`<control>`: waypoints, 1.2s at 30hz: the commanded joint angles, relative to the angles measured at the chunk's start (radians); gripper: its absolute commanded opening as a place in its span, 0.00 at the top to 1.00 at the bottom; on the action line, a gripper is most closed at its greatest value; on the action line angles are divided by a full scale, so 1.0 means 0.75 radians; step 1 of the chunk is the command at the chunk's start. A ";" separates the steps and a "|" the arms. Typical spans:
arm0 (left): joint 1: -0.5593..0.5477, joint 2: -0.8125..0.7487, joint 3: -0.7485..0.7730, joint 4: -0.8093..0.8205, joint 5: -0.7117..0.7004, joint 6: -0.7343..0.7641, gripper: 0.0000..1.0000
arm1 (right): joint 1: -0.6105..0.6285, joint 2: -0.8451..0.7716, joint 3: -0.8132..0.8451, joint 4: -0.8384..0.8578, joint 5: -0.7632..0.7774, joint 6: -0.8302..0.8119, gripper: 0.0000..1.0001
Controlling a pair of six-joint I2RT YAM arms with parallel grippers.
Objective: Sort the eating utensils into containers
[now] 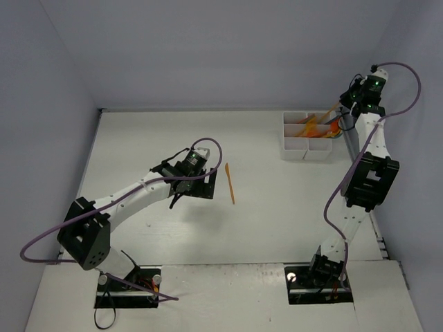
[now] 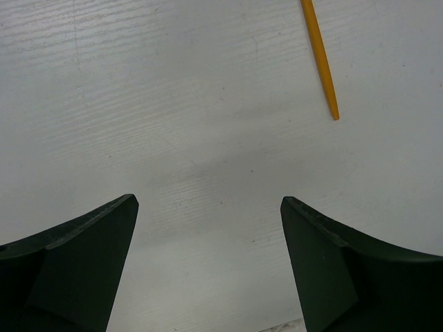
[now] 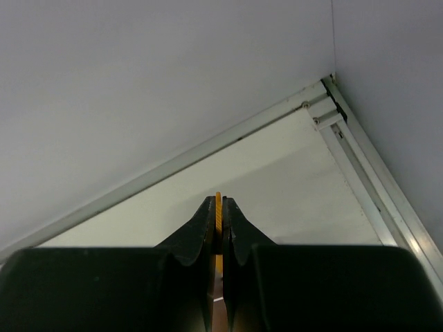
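in the overhead view the left gripper (image 1: 205,182) sits a little left of centre, low over the white table (image 1: 173,235), with its jaws spread wide and nothing between them. its wrist view shows the same: two dark fingers (image 2: 83,263) at the bottom corners, well apart, with only bare table in the gap. a lone orange utensil (image 1: 230,183) lies flat on the table just right of that gripper, running top to bottom in the frame, not touching it. from the left wrist it appears in the upper right (image 2: 320,59), its thin pointed end aimed down the frame, clear of both fingers; whether it is a knife, fork or spoon cannot be told. the white tray (image 1: 294,151) stands at the upper right of the overhead view, close to the back wall (image 1: 208,55). a bundle of orange and red utensils (image 1: 315,124) stands tilted in its far compartments, leaning toward the right. the right arm reaches up to the top right corner, its gripper raised above the tray's right end. in the right wrist view the right gripper (image 3: 218,202) is pressed together on a thin orange strip (image 3: 218,216) seen edge-on between the tips, against the far corner of the table. which kind of utensil the strip is cannot be told.
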 commanded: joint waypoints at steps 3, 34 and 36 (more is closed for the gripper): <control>0.013 -0.012 0.088 0.040 0.005 -0.092 0.18 | 0.028 0.036 -0.024 0.132 -0.021 -0.048 0.90; -0.253 0.414 0.381 0.043 -0.339 -0.508 0.23 | 0.236 -1.321 -0.949 -0.062 0.217 0.224 0.36; -0.255 0.463 0.422 0.031 -0.357 -0.504 0.25 | 0.262 -1.360 -0.975 -0.098 0.212 0.217 0.36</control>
